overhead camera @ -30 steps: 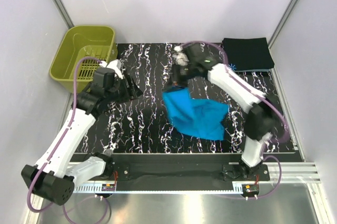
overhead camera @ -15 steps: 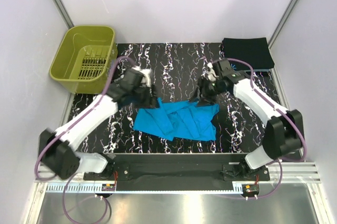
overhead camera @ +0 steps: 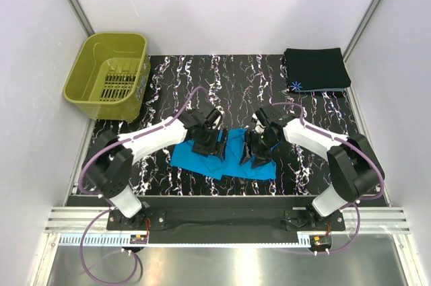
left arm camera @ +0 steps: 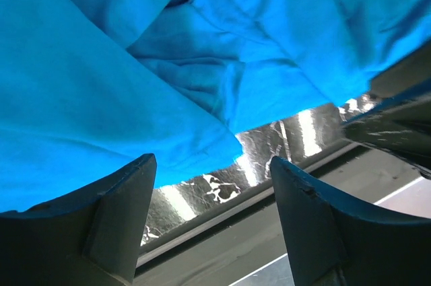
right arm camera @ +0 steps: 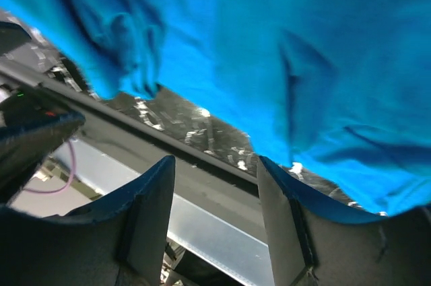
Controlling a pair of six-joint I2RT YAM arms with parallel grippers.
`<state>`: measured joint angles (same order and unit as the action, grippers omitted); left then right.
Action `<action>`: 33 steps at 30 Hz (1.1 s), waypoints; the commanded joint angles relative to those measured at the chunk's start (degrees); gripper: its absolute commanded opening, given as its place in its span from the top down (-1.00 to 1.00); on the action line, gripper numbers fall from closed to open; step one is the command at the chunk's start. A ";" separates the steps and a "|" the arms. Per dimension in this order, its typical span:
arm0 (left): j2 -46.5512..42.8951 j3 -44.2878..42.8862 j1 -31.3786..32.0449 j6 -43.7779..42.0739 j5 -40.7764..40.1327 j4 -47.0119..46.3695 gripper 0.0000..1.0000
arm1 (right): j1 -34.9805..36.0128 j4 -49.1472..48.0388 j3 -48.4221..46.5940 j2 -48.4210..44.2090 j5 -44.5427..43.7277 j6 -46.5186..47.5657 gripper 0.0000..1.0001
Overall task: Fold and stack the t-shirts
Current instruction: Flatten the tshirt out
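The turquoise-blue t-shirt (overhead camera: 231,156) lies crumpled and unfolded on the near middle of the marbled black mat (overhead camera: 175,84). My left gripper (overhead camera: 209,145) hovers low over its left part and my right gripper (overhead camera: 255,153) over its right part. In the left wrist view the shirt (left arm camera: 101,84) fills the upper frame, and the left gripper (left arm camera: 210,161) is open with nothing between its fingers. The right gripper (right arm camera: 215,159) is also open and empty, below bunched blue cloth (right arm camera: 323,44). The black t-shirt (overhead camera: 316,67) lies folded at the back right, its starburst mark (overhead camera: 295,86) showing.
An olive-green basket (overhead camera: 108,67) stands at the back left corner, on the mat. White walls close in the left, right and back sides. A metal rail (overhead camera: 222,215) with both arm bases runs along the near edge.
The right gripper opened and let the blue shirt drop crumpled onto the mat. Both arms swung in and down toward the near middle, and now sit over the shirt.
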<state>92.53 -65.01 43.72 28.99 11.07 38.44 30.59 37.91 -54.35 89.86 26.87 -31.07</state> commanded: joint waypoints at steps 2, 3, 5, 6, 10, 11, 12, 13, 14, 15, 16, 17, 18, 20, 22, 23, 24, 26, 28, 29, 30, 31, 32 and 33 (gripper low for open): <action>4.14 -1.96 0.31 1.85 0.36 -1.26 -0.47 | -0.18 -1.70 2.40 -1.00 -2.96 1.80 -0.19; 4.93 -1.52 0.40 2.38 0.27 -1.00 -0.47 | -0.18 -1.70 3.45 -1.36 -3.75 1.98 -0.20; 5.73 -1.26 0.40 3.26 -0.17 -0.91 -0.47 | -0.18 -1.70 4.07 -1.54 -4.02 1.98 -0.21; 6.25 -1.00 0.40 3.52 -0.43 -0.65 -0.47 | -0.18 -1.79 4.25 -1.45 -3.85 1.72 -0.20; 7.57 -0.64 0.40 3.70 -0.87 -0.73 -0.43 | -0.09 -2.66 5.04 -0.39 -4.72 1.80 -0.20; 8.01 -0.64 0.40 3.70 -1.22 -0.82 -0.41 | -0.18 -2.75 5.30 0.22 -4.99 1.72 -0.20; 8.28 -0.64 0.40 3.62 -1.40 -0.73 -0.33 | -0.09 -3.02 5.57 0.57 -5.51 1.89 -0.20; 8.37 -0.73 0.40 3.61 -1.58 -0.73 -0.27 | -0.18 -3.28 5.65 0.84 -5.69 1.89 -0.20; 8.37 -0.73 0.40 3.53 -2.19 -0.73 -0.18 | -0.09 -3.54 5.74 1.45 -5.69 1.89 -0.20; 8.02 -0.64 0.40 3.35 -2.45 -0.73 -0.08 | -0.09 -4.33 5.83 1.80 -5.60 1.89 -0.20; 7.84 -0.47 0.31 3.26 -2.72 -0.73 0.10 | -0.09 -4.77 5.83 2.24 -5.60 1.63 -0.18; 7.40 -0.47 0.40 3.09 -3.07 -0.56 0.18 | 0.00 -5.39 5.66 3.03 -5.34 1.54 -0.17; 7.14 -0.47 0.40 2.91 -3.33 -0.38 0.27 | 0.00 -5.65 5.31 3.38 -5.25 1.28 -0.15; 6.00 -0.55 0.31 2.74 -4.03 0.15 0.51 | 0.17 -5.74 4.69 4.09 -4.47 1.19 0.05; 5.12 -0.99 0.40 2.30 -4.83 1.28 0.83 | 0.17 -5.04 3.99 3.48 -4.11 0.58 0.53; 3.72 -1.69 0.22 2.12 -6.14 2.68 0.99 | 0.17 -3.56 3.81 2.17 -4.11 0.22 0.72; 2.93 -2.13 0.22 1.51 -7.02 3.39 1.00 | 0.17 -2.41 3.20 1.11 -4.28 -0.30 0.82; -0.05 -4.40 0.13 0.54 -10.69 6.45 1.00 | 0.17 2.57 2.23 -2.84 -7.60 -0.57 1.00; -2.08 -6.52 -0.48 -0.95 -15.61 8.93 1.00 | 0.17 6.28 -0.31 -6.52 -10.86 -0.22 1.00; -3.92 -9.14 -0.83 -1.39 -17.29 11.46 1.00 | 0.09 10.91 -3.10 -7.50 -15.58 -0.05 1.00; -4.98 -10.47 -1.18 -2.18 -18.96 12.53 1.00 | -0.09 13.13 -4.70 -8.47 -17.97 0.74 1.00; -5.86 -11.96 -1.88 -2.53 -22.29 13.76 1.00 | -0.26 15.42 -6.46 -9.44 -20.52 1.27 1.00; -7.61 -14.94 -2.32 -2.71 -23.80 15.95 1.00 | -0.44 19.53 -10.48 -9.88 -25.50 1.62 1.00; -8.59 -16.53 -2.85 -3.32 -25.21 16.93 1.00 | -0.79 21.31 -12.52 -10.41 -27.29 2.58 1.00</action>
<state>89.78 -75.00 42.37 28.34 -4.75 50.89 30.39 49.63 -59.40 83.05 11.25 -30.65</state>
